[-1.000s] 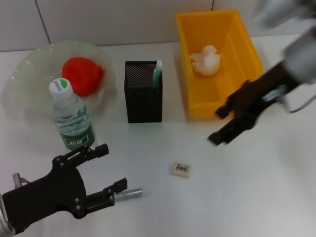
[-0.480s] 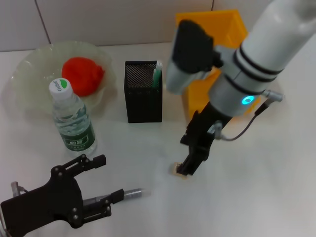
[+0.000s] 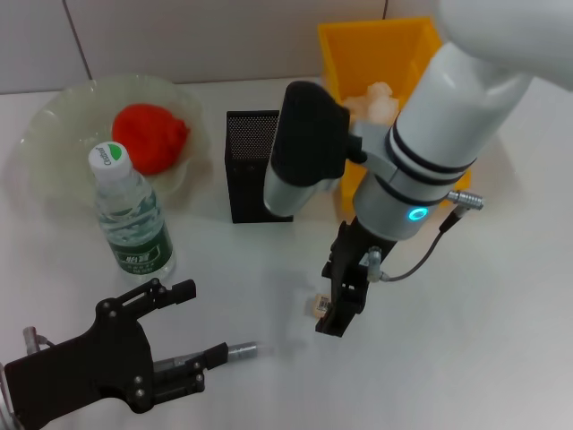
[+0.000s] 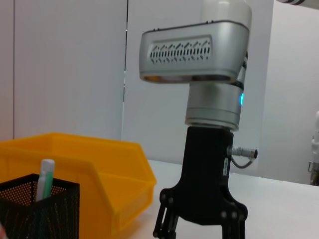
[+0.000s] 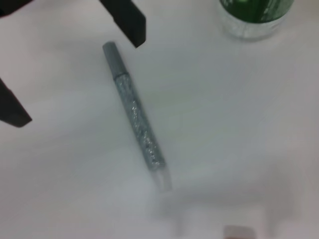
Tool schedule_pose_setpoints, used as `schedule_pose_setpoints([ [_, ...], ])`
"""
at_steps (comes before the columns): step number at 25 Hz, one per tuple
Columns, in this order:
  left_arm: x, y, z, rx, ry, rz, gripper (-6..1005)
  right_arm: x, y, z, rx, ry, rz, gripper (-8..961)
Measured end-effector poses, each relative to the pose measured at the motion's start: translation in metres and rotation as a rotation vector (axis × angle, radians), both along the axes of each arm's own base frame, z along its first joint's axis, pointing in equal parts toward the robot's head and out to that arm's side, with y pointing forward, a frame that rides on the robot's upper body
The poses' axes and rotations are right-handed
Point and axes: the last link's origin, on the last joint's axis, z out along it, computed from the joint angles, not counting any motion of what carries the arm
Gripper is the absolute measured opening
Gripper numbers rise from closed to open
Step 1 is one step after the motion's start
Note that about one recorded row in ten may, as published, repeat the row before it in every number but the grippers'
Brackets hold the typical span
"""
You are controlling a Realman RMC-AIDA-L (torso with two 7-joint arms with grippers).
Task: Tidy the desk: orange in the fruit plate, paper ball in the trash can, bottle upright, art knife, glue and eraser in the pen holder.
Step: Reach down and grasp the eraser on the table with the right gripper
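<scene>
Right end effector [image 3: 333,309] lower centre, fingers down at the eraser [image 3: 317,305], grip unclear. Left end effector [image 3: 192,324] lower left, spread open beside a grey pen [image 3: 238,349]. Open bench [image 3: 483,340] lower right; label writing unreadable.

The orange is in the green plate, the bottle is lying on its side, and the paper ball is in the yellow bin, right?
Almost. The bottle is not lying down: the head view shows it standing upright, cap on top, beside the fruit plate. The rest is right: the orange sits in that plate and the paper ball is in the trash can.
</scene>
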Motion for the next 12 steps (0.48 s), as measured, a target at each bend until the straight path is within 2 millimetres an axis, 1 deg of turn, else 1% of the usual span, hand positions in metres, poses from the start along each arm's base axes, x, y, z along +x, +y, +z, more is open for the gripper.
schedule_pose_setpoints([
  [6, 0.0004, -0.0003, -0.0005, -0.003, 0.003, -0.007, 816, 0.0034, -0.0015, -0.0073, 0.028, -0.028, -0.011, 777],
  [12, 0.0006, -0.0011, -0.0018, -0.006, 0.011, -0.019, 816, 0.0048, -0.001, -0.0099, 0.051, -0.044, -0.025, 777],
])
